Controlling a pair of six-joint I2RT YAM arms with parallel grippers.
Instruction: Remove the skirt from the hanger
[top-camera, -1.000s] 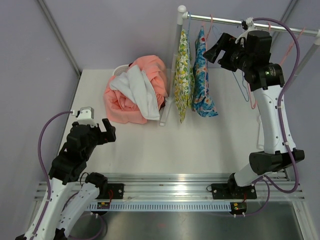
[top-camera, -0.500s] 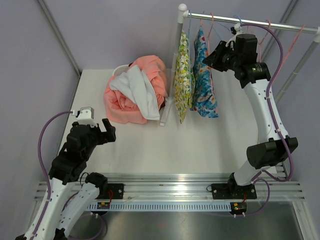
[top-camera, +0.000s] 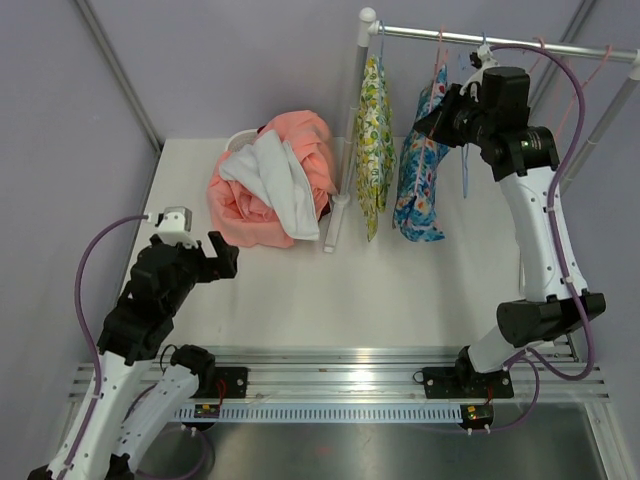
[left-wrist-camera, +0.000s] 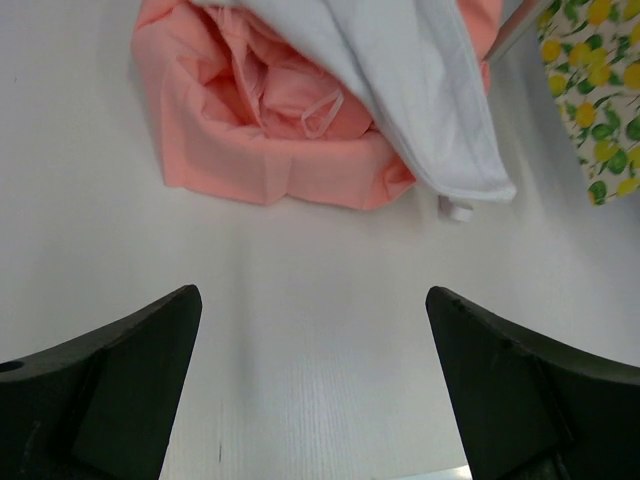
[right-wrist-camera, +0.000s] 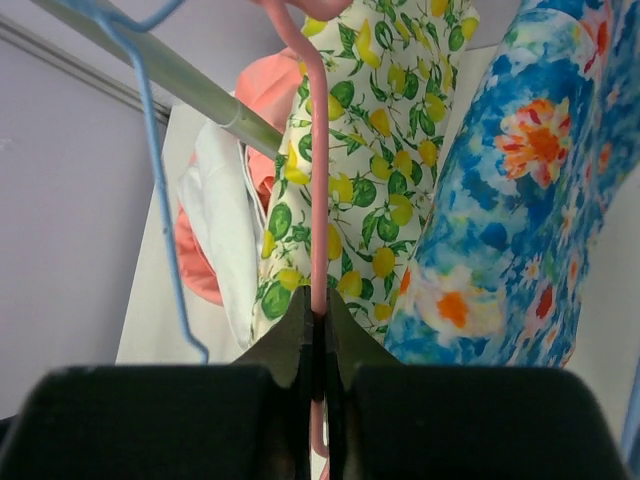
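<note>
The right end effector (right-wrist-camera: 317, 320) was clenched on the pink hanger (right-wrist-camera: 318, 230); the blue floral skirt (top-camera: 420, 185) hung under the rail (top-camera: 520, 44) at 1 o'clock. The left end effector (left-wrist-camera: 310, 330) was released above the tabletop (left-wrist-camera: 100, 250) at 8 o'clock.

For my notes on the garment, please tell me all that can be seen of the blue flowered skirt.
The blue flowered skirt is thin printed cloth, blue with orange, white and pink flowers. It hangs in loose folds below the rail, apparently from the pink hanger whose wire the right gripper is shut on. The lemon-print garment hangs beside it.
</note>
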